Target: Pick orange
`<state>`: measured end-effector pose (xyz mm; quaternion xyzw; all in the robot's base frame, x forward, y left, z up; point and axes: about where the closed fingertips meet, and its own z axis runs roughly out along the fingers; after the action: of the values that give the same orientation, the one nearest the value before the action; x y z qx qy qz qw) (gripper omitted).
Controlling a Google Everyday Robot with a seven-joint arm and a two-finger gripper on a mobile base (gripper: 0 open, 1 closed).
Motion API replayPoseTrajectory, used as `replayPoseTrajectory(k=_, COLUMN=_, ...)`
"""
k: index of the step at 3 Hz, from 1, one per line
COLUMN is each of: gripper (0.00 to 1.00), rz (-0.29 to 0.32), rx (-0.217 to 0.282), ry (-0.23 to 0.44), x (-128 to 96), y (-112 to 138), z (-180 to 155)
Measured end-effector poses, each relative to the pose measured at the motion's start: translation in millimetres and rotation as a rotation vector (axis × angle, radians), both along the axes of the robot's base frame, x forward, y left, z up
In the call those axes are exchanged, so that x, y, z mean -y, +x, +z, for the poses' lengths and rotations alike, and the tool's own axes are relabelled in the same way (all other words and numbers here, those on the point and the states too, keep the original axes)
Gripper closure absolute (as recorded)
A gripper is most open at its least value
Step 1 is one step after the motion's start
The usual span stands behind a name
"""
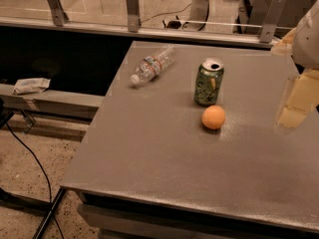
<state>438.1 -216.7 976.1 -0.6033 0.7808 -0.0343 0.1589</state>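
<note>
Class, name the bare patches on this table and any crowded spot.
Bare: near half of the table, in front of the orange; left of it, below the bottle. Crowded: orange near the can. The gripper hangs at the right edge.

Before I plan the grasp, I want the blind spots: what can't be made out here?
All in the camera view:
gripper, at the picture's right edge: blurred and partly cut off by the frame.
orange: its back faces away; whether it touches the can behind it is unclear.
bottle: label too small to read.
</note>
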Motion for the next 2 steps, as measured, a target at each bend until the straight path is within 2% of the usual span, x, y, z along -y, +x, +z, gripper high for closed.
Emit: replayPoseTrajectory(k=2, gripper=0.00, rz=-0.015, rx=0.006, ry=0.024, x=-2.5, y=0.6, z=-3.7)
